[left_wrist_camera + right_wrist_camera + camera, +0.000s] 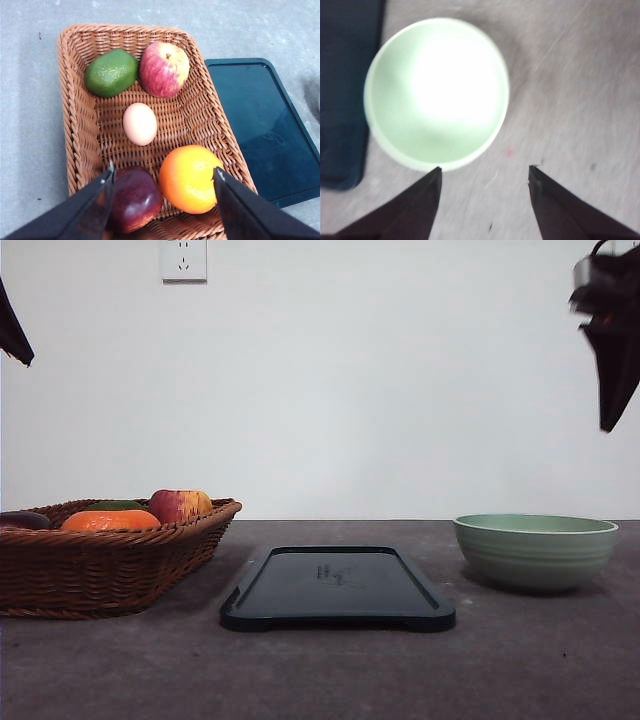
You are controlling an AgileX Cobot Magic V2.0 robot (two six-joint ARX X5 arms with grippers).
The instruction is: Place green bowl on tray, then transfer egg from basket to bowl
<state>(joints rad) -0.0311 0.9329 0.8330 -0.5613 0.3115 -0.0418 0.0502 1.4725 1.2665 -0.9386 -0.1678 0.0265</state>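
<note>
- Bowl first: the green bowl [535, 550] sits empty on the table to the right of the tray [337, 588], apart from it, so the first step is not yet done.
- My right gripper [485, 172] hangs above the bowl's near rim, jaws spread wide and holding nothing.
- If I pinch that thin rim off-centre, I judge the bowl could tip or slip on the way to the tray; the right wrist view is blurred, so my aim is uncertain.
- The egg [140, 123] lies mid-basket [80, 125], between an apple [164, 68], a green fruit [111, 72], an orange [189, 178] and a dark red fruit [136, 199].
- My left gripper [162, 175] waits open over them; closing carelessly could catch the orange or crack the egg.
</note>
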